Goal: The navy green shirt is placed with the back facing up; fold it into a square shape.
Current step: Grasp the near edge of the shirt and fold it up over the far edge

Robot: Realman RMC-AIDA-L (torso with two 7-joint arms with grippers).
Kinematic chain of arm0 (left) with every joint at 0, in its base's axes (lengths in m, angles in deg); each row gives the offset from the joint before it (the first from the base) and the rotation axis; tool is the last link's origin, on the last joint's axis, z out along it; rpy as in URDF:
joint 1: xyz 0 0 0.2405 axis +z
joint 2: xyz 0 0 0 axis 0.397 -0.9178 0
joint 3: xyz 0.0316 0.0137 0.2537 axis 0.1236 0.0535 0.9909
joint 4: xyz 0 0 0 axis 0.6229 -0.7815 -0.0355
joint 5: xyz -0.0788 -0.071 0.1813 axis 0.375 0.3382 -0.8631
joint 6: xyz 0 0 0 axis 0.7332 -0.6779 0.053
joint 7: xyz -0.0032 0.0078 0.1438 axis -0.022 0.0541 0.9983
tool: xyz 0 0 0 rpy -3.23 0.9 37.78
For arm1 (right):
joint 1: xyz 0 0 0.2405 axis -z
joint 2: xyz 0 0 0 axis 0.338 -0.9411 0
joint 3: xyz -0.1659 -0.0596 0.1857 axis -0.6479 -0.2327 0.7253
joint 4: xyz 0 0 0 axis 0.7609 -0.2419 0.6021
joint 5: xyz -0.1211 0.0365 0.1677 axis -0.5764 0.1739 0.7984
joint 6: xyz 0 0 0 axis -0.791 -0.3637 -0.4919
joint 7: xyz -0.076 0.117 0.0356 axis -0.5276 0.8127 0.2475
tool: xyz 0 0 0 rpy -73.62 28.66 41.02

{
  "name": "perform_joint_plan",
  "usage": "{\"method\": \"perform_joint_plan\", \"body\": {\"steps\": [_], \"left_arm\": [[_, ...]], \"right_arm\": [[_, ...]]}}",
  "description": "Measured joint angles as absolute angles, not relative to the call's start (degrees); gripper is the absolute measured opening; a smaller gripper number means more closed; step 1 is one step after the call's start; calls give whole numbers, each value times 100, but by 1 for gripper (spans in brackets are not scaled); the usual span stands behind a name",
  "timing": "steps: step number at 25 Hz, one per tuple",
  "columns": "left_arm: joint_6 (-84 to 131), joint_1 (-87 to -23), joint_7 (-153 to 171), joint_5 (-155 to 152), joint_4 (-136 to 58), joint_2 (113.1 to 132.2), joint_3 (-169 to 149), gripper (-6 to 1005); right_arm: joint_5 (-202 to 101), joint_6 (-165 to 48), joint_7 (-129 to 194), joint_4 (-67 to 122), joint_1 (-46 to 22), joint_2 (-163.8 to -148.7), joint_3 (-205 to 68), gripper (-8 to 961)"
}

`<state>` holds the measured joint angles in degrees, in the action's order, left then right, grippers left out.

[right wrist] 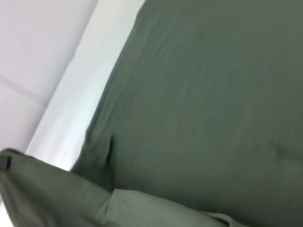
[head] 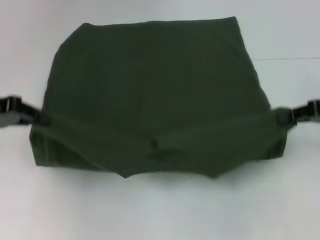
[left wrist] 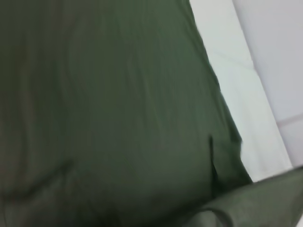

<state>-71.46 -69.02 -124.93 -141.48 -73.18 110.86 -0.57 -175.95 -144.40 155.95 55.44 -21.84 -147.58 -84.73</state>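
Nearest the robot, the front edge of the shirt is raised off the white table, hanging in a sagging band with a pucker at its middle and two drooping points either side of it. That band stretches side to side between the two arms. On the left, the left gripper meets the cloth at the band's left end; its black body reaches in from the edge of the head view, and the fabric appears bunched where it meets the tip, though whether its fingers are pressed together on the cloth cannot be told from here. On the right, the right gripper sits at the band's right end in the same way, cloth pulled toward it, finger state likewise impossible to make out.

Both wrist views are filled with plain olive fabric, a lifted fold crossing the near corner of each, and a strip of white tabletop beside the shirt's side edge.

Farther out, the rest of the shirt lies flat on the table, plain side up, its sides narrowing toward a straight far edge. Beyond it, a thin line runs across the table on the right.
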Motion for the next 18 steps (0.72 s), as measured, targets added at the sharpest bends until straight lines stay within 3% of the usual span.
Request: {"method": "perform_joint_plan", "body": {"steps": [10, 18], "left_arm": [[-5150, -7330, -12543, -13476, -6731, 11172, -28, 45], [-3876, -7274, -12126, -12715, -6545, 11530, -27, 45]], "right_arm": [[-16844, -12882, 15712, 5263, -2432, -14830, -8489, 104], [-16445, -11537, 15480, 5074, -2590, -15191, -8525, 110]]}}
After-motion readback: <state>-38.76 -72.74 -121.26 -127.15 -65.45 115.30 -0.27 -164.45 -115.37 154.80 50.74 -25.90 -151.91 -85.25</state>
